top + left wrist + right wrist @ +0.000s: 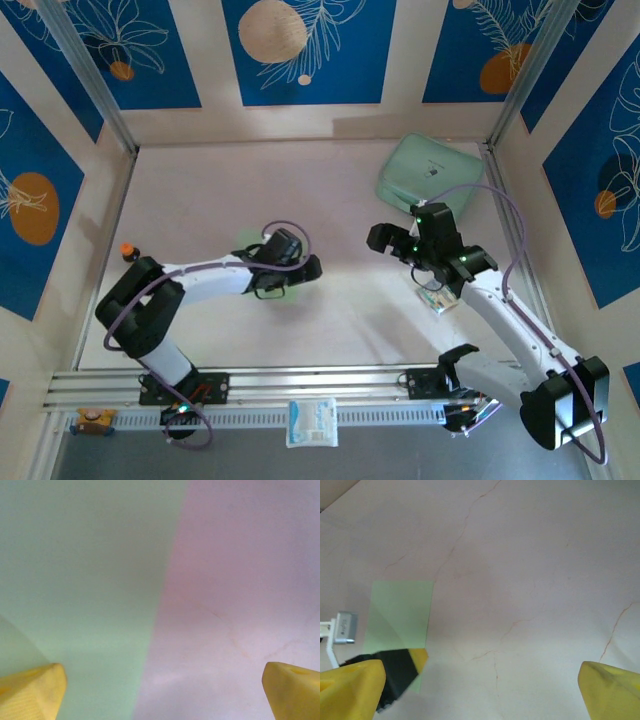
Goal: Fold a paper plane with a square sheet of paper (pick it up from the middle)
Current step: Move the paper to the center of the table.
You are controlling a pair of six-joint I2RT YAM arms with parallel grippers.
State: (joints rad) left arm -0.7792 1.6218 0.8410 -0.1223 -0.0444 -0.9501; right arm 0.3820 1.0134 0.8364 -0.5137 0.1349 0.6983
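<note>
The left gripper (162, 675), jaws spread and empty, hangs low over the green sheet of paper (75, 580) at the middle of the table (200, 180), the paper's long edge running between its jaws, while the right gripper (480, 670), likewise spread and empty, stands farther off to the right.

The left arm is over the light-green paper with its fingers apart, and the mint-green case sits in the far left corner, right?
Not quite: the mint-green case sits in the far right corner, as the top view shows. The left arm's fingers are indeed apart over the light-green paper.
</note>
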